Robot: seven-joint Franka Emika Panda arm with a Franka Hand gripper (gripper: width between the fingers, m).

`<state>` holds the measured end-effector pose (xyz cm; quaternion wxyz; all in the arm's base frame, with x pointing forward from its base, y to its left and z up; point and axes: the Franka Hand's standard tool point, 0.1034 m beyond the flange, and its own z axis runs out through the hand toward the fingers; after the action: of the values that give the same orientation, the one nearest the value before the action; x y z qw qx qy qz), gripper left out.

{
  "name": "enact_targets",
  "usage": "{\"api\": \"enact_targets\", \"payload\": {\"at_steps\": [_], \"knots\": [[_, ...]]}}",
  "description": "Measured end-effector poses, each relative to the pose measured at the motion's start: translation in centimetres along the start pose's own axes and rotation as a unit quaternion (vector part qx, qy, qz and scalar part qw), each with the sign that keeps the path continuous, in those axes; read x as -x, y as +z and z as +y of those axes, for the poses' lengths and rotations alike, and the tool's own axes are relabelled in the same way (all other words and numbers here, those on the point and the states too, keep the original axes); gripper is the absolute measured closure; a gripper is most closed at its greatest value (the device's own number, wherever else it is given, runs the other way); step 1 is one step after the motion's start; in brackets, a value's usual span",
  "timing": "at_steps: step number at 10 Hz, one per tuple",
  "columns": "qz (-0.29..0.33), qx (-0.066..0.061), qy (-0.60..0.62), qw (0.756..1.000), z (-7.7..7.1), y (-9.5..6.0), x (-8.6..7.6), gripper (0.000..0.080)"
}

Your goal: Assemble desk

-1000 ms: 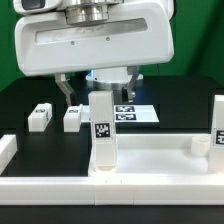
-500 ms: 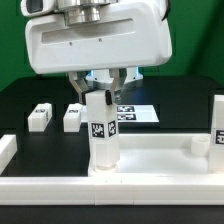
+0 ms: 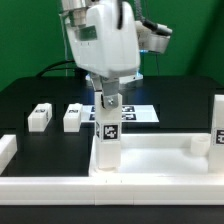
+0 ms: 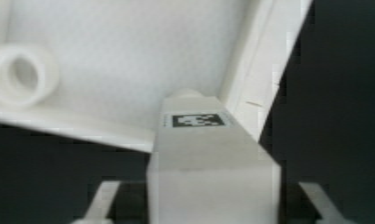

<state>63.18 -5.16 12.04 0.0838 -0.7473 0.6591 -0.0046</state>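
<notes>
The hand [image 3: 108,100] hangs straight over the upright leg [image 3: 107,135], a white square block that stands on end on the desk top [image 3: 160,160], close to its near edge and directly beneath the wrist. In the wrist view the two fingers [image 4: 109,198] flank the leg on opposite faces. They read as clamped on it, not parted. The leg's printed tag [image 4: 198,120] is on a side face, seen at a slant by the wrist camera, and a round socket [image 4: 20,75] in the desk top sits off to one side of the hand. A second leg [image 3: 218,125] stands at the desk top's far end, well away from the hand toward the exterior view's right. Two loose legs [image 3: 40,117] lie well clear of it toward the exterior view's left, and the marker board [image 3: 138,113] lies flat just behind it. The leg looks like hard, light plastic: stiff enough to be squeezed without giving, but smooth-faced, so it could slip or spin under a weak pinch. Being tall and narrow, it would probably topple if nudged before it is seated. The best hold is judged to be square on two opposite flat faces, high on the block where the fingers already straddle it, pressing evenly so the leg stays plumb.
</notes>
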Motion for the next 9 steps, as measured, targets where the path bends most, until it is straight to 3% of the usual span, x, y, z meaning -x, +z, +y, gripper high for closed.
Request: {"api": "enact_targets", "payload": {"at_steps": [1,2,4,5,6,7,8,9], "knots": [[-0.013,-0.012,0.134,0.991,-0.33,0.15,0.55,0.0508],[-0.015,-0.027,0.191,0.981,-0.35,0.31,0.76,0.0508],[-0.014,-0.029,0.191,0.981,-0.4,0.31,0.78,0.0488],[-0.01,-0.028,0.133,0.991,-0.36,0.34,0.74,0.0488],[-0.001,-0.025,0.03,0.999,-0.32,0.34,0.68,0.0295],[0.003,-0.025,-0.066,0.998,-0.28,0.54,0.58,0.0295],[0.003,-0.022,-0.143,0.989,-0.15,0.86,0.69,0.0181],[0.004,-0.022,-0.159,0.987,-0.16,0.83,0.65,0.0157]]}}
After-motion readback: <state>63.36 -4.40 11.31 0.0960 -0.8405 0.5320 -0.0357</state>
